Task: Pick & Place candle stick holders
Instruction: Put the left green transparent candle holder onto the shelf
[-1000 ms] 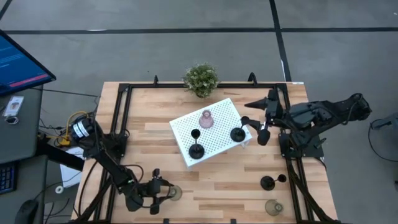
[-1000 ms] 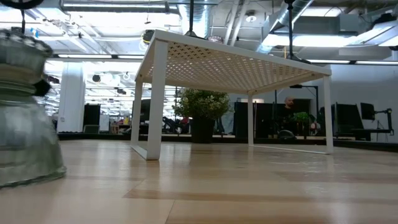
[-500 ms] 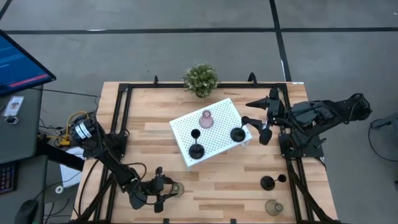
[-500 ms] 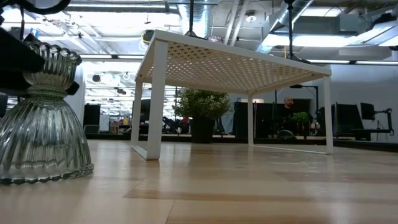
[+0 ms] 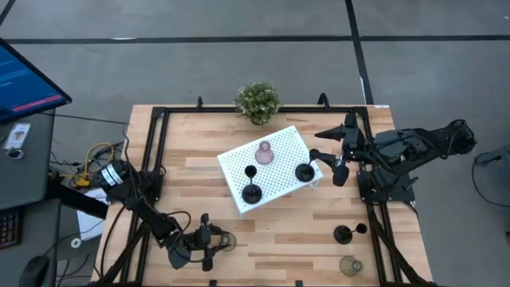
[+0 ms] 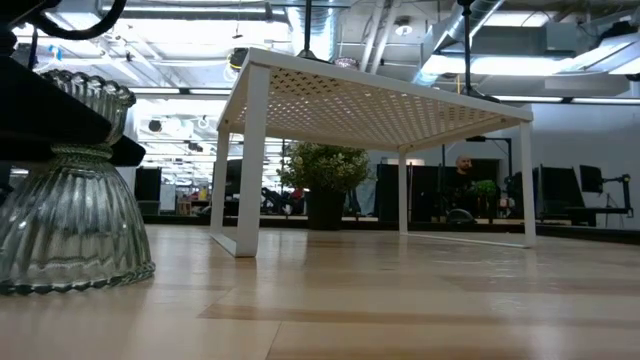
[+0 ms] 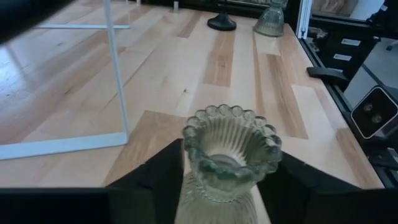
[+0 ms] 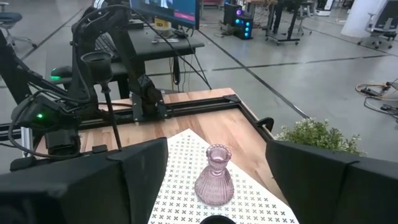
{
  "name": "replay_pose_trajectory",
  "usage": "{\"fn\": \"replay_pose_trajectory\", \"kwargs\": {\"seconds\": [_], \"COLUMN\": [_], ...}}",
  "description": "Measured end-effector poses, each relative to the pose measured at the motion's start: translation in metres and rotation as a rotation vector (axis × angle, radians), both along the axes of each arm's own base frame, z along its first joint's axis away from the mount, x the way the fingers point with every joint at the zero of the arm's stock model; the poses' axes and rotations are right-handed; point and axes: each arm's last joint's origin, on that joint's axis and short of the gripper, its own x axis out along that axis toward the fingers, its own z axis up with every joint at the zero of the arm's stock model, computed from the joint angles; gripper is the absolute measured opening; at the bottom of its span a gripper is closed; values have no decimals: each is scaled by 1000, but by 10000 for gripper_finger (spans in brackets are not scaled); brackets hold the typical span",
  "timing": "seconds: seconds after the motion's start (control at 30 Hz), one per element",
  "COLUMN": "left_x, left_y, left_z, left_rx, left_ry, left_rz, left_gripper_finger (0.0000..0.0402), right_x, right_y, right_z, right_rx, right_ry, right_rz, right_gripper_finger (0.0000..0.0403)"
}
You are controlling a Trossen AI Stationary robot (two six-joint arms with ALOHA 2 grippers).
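Observation:
My left gripper (image 5: 215,241) is near the table's front left, shut on an olive-green ribbed glassy holder (image 7: 231,146), which also shows large in the low view (image 6: 70,200). My right gripper (image 5: 328,162) is open over the right end of the white perforated tray (image 5: 275,143). It hangs just above a black holder (image 5: 304,171) standing there, whose top (image 8: 217,219) shows between the fingers. The pink holder (image 8: 214,176) and a second black holder (image 5: 251,191) stand on the tray. A third black holder (image 5: 343,233) and another olive one (image 5: 349,265) stand on the table at the front right. My left gripper pinches the olive holder's narrow neck (image 7: 205,186), just under its beaded rim, between its two fingers (image 7: 158,171). The fingers come roughly level from the table's left. The holder stands upright with its wide base (image 6: 70,285) at the table top; whether it is lifted, I cannot tell.
A green potted plant (image 5: 257,102) stands at the far edge behind the tray. Black frame rails (image 5: 151,151) run along the table's left, right and far sides. Bare wood lies between the tray and the near edge.
My left gripper has gone a little toward the table's right with the olive holder. The holder has shifted right and away from the near edge, and it stays upright. My right gripper has kept still.

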Motion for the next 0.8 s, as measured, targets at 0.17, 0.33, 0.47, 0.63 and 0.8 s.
{"fn": "replay_pose_trajectory", "kwargs": {"seconds": [0.17, 0.33, 0.47, 0.63, 0.8], "left_x": [1, 6, 6, 3, -8], "left_y": [1, 6, 8, 10, 20], "left_z": [0, 2, 16, 48, 98], "left_rx": [28, -21, -62, -154, -305], "left_ry": [-3, -21, -50, -116, -222], "left_rz": [11, 63, 66, 62, 54], "left_gripper_finger": [132, 132, 132, 132, 132], "right_x": [0, 0, 0, -1, -2], "right_y": [0, 0, 0, 0, -1], "right_z": [0, 0, 0, 1, 5], "right_rx": [0, 0, 0, 3, 18], "right_ry": [0, -1, -1, -9, -50], "right_rz": [0, 0, 0, -2, -2], "right_gripper_finger": [265, 265, 265, 265, 265]}}
